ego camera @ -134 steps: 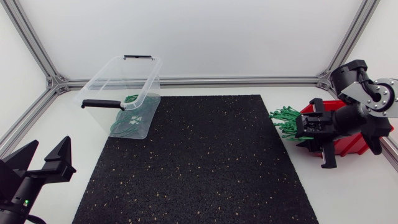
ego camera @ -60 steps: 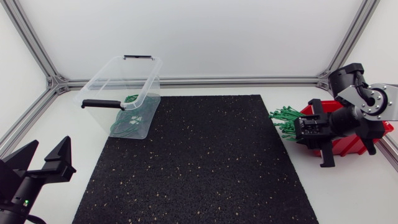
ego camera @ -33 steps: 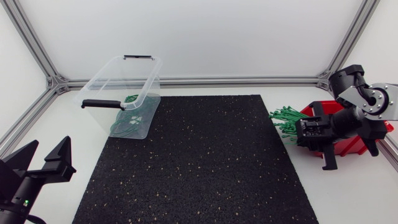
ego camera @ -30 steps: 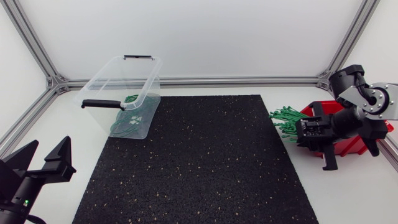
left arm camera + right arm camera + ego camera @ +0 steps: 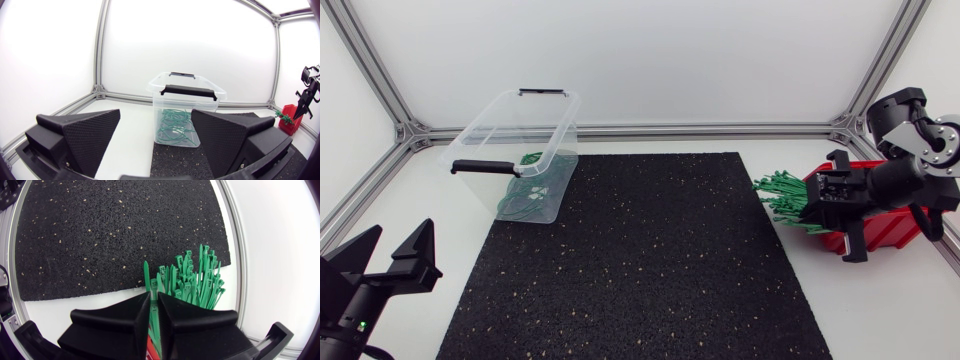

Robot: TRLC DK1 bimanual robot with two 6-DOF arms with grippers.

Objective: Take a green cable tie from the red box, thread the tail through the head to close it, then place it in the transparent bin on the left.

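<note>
- Your right gripper (image 5: 154, 296) has its fingers closed to a narrow slit, and one green tie (image 5: 147, 275) is pinched in it, touched from both sides
- The tie runs through the slit and sticks out ahead of the fingertips; the rest of it passes back under the gripper, out of sight
- Just beside it, also ahead of the fingers, the bundle (image 5: 197, 277) of loose ties fans out; the held tie lies at the bundle's edge, on the near side, away from the back wall
- From above, the gripper hangs over the open front of the red box (image 5: 885, 230), with the bundle spilling out of the box towards the mat
- The ties are thin, flat plastic strips with small square heads; the box is hard, glossy plastic; the mat is black, grainy rubber with pale flecks; the fingers are matte black, broad wedges
- The tie's long axis follows the line of the fingers and points away from the box towards the mat, roughly parallel to the bundle
- Your left gripper (image 5: 156, 117) is at the near left corner, well apart from all this, fingers spread wide and holding nothing
- The clear bin (image 5: 186, 107), with black handles, stands ahead of it, with green loops (image 5: 175, 127) lying on its floor
</note>
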